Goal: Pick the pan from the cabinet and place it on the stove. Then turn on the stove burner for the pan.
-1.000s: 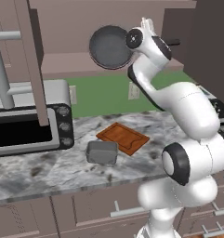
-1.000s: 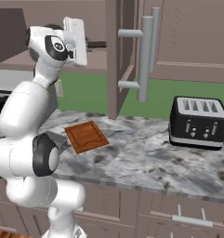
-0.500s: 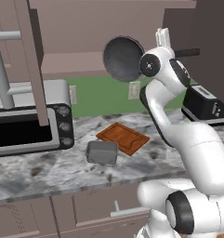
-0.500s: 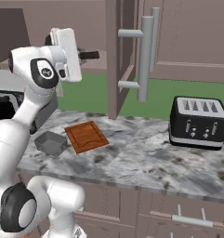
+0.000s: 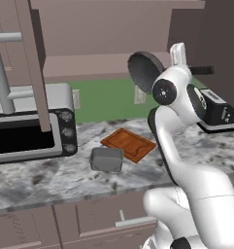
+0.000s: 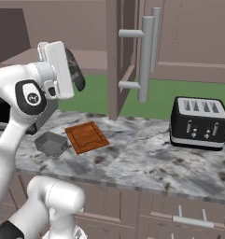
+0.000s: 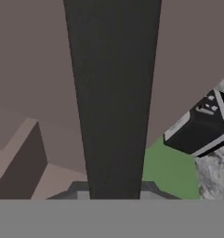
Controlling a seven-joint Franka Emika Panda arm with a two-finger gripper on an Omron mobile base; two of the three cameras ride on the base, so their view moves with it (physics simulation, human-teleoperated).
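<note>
Marble counter [image 5: 50,180] below, pan [image 5: 146,73] held aloft, end effector [image 5: 179,65] gripping its handle.

A round dark grey frying pan [image 5: 145,72] hangs high above the speckled stone counter [image 5: 50,177], beside the white robot arm's wrist [image 5: 179,56]. Below it on the counter lies a flat brown wooden cutting board [image 5: 128,144], with a small grey rectangular tin [image 5: 106,159] just nearer and to its left. A silver toaster oven [image 5: 28,121] stands at the far left, beneath an open mauve-brown cabinet door [image 5: 33,63]. A black toaster [image 6: 199,122] sits well to the right.
</note>
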